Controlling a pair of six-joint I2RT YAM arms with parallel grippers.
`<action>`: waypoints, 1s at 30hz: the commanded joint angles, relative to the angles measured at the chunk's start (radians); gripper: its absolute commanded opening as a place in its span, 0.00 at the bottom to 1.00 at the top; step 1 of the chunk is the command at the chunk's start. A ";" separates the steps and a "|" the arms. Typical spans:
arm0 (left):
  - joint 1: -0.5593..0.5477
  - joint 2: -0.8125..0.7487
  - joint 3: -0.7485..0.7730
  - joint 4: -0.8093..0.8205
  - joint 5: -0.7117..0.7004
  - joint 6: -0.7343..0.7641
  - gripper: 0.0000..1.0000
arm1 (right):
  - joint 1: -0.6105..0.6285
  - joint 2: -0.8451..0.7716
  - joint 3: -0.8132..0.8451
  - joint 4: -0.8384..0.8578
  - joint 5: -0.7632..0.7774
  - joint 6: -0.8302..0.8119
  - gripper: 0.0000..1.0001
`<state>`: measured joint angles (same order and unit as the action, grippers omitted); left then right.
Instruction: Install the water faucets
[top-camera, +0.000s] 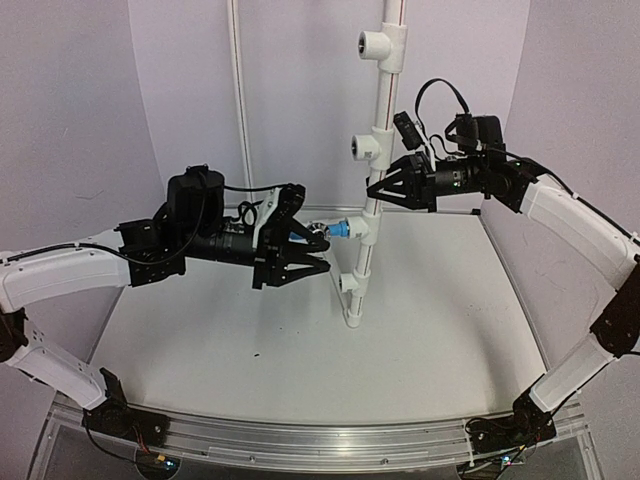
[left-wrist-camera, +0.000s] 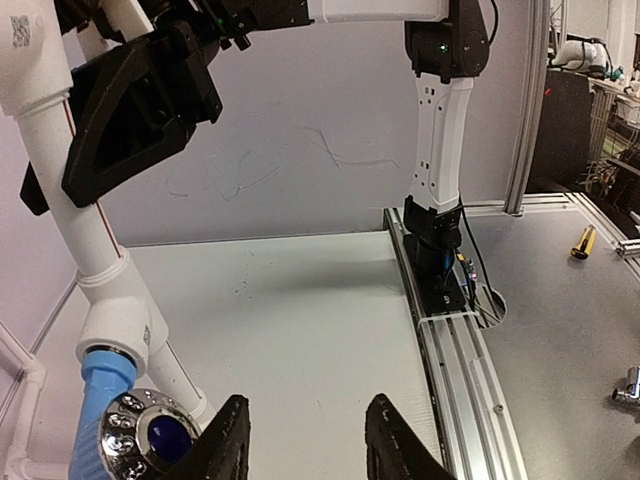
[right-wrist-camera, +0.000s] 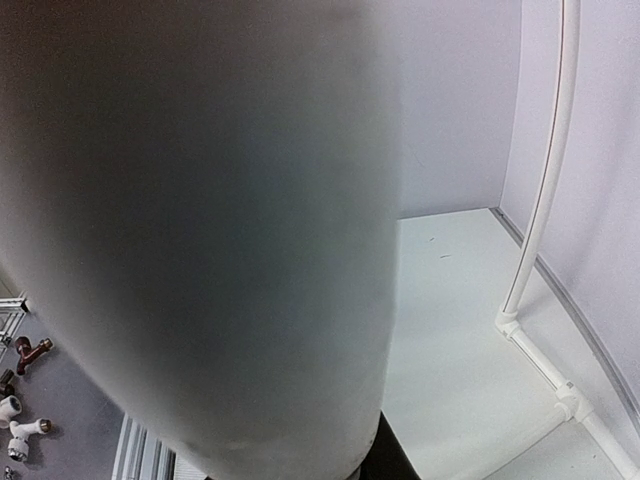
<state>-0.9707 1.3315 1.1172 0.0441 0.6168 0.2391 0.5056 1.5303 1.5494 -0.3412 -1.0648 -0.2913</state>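
The bright-blue water faucet sticks out to the left from a tee on the upright white pipe, with its silvery knob facing my left gripper. My left gripper is open and empty. In the left wrist view the faucet lies at the lower left, just outside the left finger, not between the jaws. My right gripper is shut on the pipe above the faucet. The pipe fills the right wrist view, close and blurred, and hides the fingers.
More white tees sit on the pipe above and below the faucet. A thin white pipe runs up the back wall. An aluminium rail edges the table. Loose fittings lie off the table.
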 joint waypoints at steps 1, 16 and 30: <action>-0.013 -0.082 0.037 0.046 -0.034 -0.028 0.31 | -0.005 0.028 0.004 -0.131 0.028 0.170 0.00; -0.013 0.064 0.269 -0.126 -0.304 -0.193 0.16 | -0.005 0.027 0.007 -0.129 0.038 0.173 0.00; -0.013 0.109 0.204 -0.175 -0.158 -0.264 0.16 | -0.005 0.021 0.005 -0.130 0.045 0.173 0.00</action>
<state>-0.9821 1.4411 1.3483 -0.1314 0.4025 0.0005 0.5056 1.5314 1.5494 -0.3408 -1.0631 -0.2909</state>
